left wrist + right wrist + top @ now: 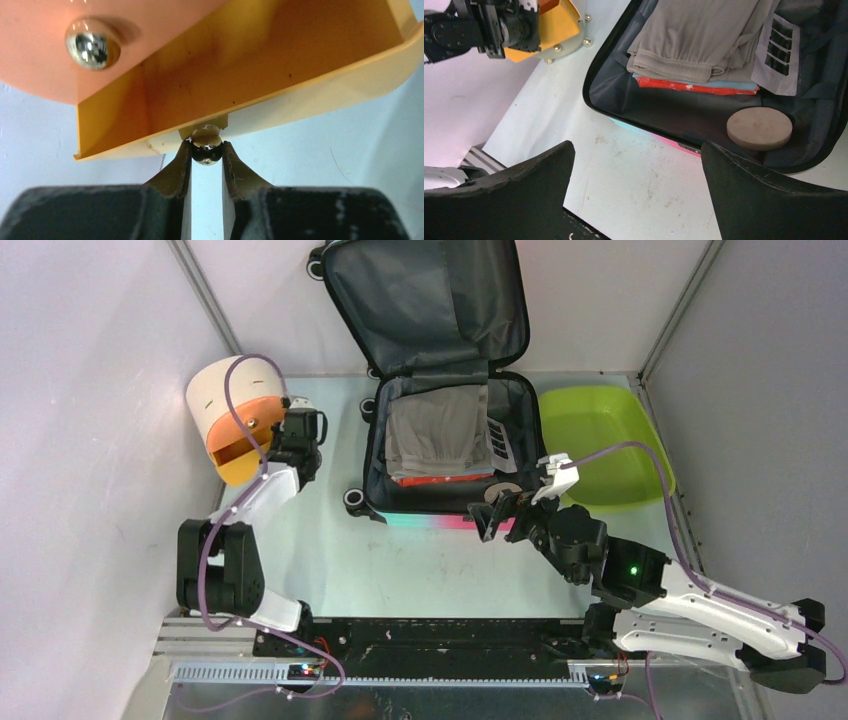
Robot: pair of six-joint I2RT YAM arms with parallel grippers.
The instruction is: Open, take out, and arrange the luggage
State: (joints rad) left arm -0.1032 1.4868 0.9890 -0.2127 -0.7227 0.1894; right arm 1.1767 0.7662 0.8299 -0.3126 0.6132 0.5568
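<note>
My left jaws were pinched together on a small knob of the cream-and-orange cylinder (225, 400), while my right jaws stood wide apart over the near rim of the luggage (425, 305). From above, the luggage sat at the back middle of the counter (420, 570), its lid thrown up against the rear wall so the dark grey lining showed and the packed half lay flat and reachable. The cylinder lay on its side at the left, and a lime-green tub (600, 440) waited just to the right of the luggage, likely as a place for what comes out. Folded grey clothes (437, 430) filled most of the lower half. Through my left wrist camera I saw both fingers closed on a polished chrome knob (206, 147) at the lip of a glossy orange tray (250, 75), hard plastic with a thin raised wall. A second chrome ball (93, 43) sat on a smooth peach face above. I judged I was holding that knob to work or steady the tray. Through my right wrist camera the two dark, matte pads framed the view with nothing between them. Beyond them the black rim curved around soft, creased cloth, with a red strip (689, 86) under it, a white packet with black bars (779, 55), and a flat, chalky round disc (759, 128) lying near the front wall. That disc looked the closest thing for me to lift out.
</note>
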